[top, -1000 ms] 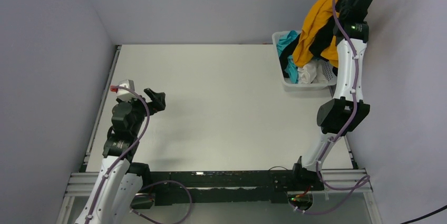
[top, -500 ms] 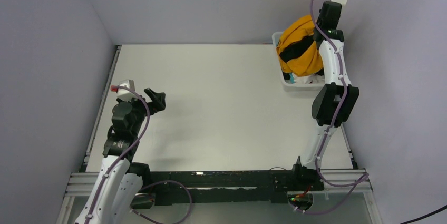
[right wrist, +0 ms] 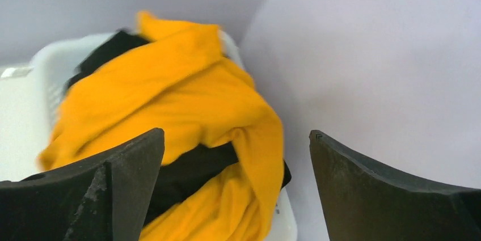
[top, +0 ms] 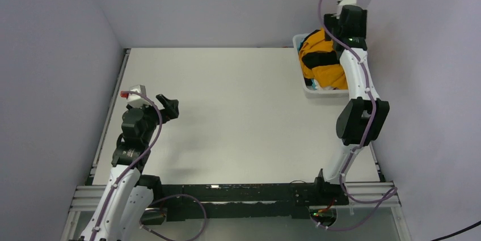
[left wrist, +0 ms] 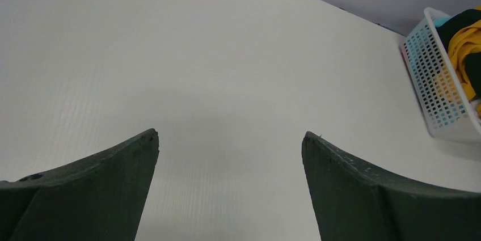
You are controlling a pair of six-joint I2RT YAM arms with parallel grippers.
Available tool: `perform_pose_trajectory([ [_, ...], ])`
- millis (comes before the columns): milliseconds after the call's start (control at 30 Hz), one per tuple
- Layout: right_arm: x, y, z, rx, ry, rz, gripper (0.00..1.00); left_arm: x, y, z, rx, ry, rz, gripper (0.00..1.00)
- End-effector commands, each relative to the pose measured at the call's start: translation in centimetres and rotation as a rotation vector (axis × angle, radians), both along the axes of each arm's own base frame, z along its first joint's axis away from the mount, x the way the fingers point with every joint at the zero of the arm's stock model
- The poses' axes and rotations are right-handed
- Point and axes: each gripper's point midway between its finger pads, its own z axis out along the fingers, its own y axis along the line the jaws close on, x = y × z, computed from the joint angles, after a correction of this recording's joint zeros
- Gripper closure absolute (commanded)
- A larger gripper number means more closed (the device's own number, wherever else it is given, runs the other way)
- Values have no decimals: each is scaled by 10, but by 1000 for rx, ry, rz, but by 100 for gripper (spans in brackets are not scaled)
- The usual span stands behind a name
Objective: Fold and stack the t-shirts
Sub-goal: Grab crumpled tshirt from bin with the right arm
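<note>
The orange shirt (right wrist: 187,82) lay heaped in the white basket (top: 297,40) at the far right corner of the desk (top: 238,110), with a black shirt (right wrist: 193,173) tangled through it like a band. My right gripper (right wrist: 232,134) hung directly above that heap with its jaws spread wide and nothing between them. From the wrist view, the cloth sat below and slightly ahead of the fingers. Its thickest fold ran diagonally, from the near left side of the basket up toward the far rim.

The left gripper (left wrist: 230,134) was also spread wide and empty. It pointed across bare desk near the left edge, well apart from the basket, so I judged the pick belonged to the right arm.

The orange cloth looked soft and matte, bunched in loose rolls with no flat edge showing. The basket was stiff plastic lattice. I expected a straight drop onto the top fold could catch the black shirt too, and nothing was folded yet.
</note>
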Motion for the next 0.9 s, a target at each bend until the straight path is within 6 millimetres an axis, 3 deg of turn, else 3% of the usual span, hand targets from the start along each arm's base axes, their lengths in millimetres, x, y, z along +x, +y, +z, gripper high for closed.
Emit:
perform_pose_trajectory([
  [0,6,107,25,-336,60,498,0,6,0,15,-2,-48,-3,1],
  [67,11,124,2,-364,131,547,0,7,-1,14,0,-44,-4,1],
  [300,47,129,-41,-303,222,500,0,9,0,12,6,-34,0,1],
  [433,65,119,-68,-348,254,398,0,9,2,10,8,-25,8,1],
  [600,81,94,-76,-391,222,235,3,12,1,8,9,-17,8,1],
  [700,87,83,-74,-381,170,153,14,12,2,5,10,-4,12,1],
  [867,90,73,-57,-344,79,69,46,13,2,5,8,-2,12,1],
])
